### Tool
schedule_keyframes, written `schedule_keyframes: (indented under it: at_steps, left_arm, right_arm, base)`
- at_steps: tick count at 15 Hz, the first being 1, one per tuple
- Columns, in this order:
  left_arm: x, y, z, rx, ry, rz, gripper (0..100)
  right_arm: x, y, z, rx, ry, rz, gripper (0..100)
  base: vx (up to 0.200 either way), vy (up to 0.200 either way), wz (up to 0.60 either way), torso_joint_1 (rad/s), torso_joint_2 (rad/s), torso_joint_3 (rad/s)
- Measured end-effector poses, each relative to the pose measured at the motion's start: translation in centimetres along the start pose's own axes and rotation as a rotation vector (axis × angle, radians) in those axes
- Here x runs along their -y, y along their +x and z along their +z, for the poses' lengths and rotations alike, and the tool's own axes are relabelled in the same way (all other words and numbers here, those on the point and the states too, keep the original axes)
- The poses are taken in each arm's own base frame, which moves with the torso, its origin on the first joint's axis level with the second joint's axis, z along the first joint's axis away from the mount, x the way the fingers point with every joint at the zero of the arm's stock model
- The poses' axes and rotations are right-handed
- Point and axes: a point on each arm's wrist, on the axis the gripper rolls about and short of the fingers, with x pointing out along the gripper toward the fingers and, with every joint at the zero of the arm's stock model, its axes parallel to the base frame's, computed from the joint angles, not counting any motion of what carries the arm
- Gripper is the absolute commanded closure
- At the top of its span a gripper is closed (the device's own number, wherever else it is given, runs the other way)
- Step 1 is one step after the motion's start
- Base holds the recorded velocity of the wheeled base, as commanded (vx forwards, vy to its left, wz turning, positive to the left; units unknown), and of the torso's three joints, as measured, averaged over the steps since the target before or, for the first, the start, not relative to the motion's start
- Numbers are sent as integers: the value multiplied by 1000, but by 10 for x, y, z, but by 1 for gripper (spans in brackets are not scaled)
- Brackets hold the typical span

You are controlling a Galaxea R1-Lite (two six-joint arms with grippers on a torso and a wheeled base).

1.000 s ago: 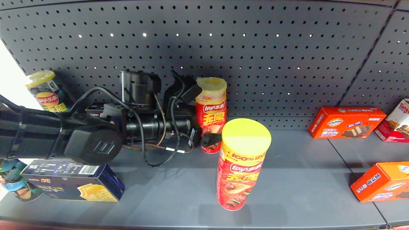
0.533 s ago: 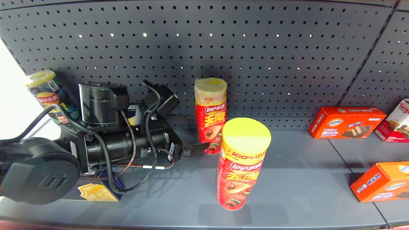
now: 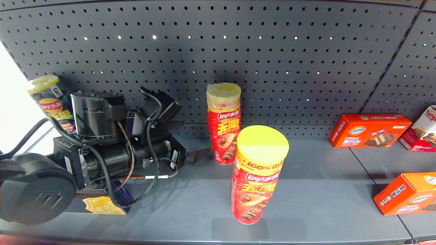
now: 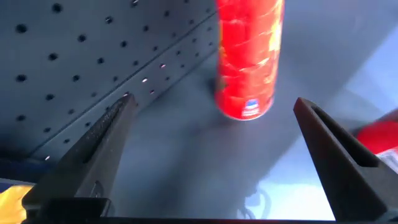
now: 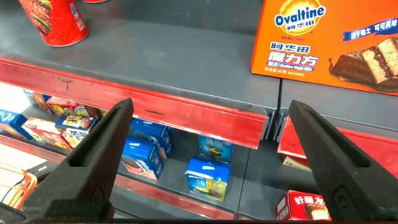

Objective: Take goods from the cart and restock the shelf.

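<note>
Two red chip cans with yellow lids stand upright on the grey shelf point(image 3: 323, 190): one point(image 3: 223, 122) near the pegboard, one point(image 3: 257, 173) nearer the front. My left gripper point(image 3: 193, 157) is open, low over the shelf, a short way left of the back can and apart from it. The left wrist view has that can point(image 4: 247, 59) ahead of the open left gripper point(image 4: 213, 102), and the front can point(image 4: 382, 140) at the edge. My right gripper point(image 5: 210, 104) is open and holds nothing, off the shelf's red front edge point(image 5: 143, 93).
A green chip can point(image 3: 51, 98) and a dark blue box point(image 3: 102, 204) sit at the left under my arm. Orange boxes point(image 3: 369, 130) point(image 3: 407, 197) lie at the right. The pegboard point(image 3: 238, 51) closes the back. Blue and red boxes point(image 5: 208, 177) stand spaced out on the shelf below.
My left gripper has come off the back red can and drawn back to the left. The can stays upright where it was set.
</note>
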Motion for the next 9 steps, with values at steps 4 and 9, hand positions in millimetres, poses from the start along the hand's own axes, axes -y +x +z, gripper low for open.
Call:
schedule_keyframes:
  at_steps: [4,9]
  left_arm:
    - [-5,12,5,5,3,41,0]
    - [-9,24,5,-1,3,60,0]
  right_arm:
    - [0,0,0,0,0,0,0]
    - [0,0,0,0,0,0,0]
  base:
    - [0,0,0,0,0,0]
    - [0,0,0,0,0,0]
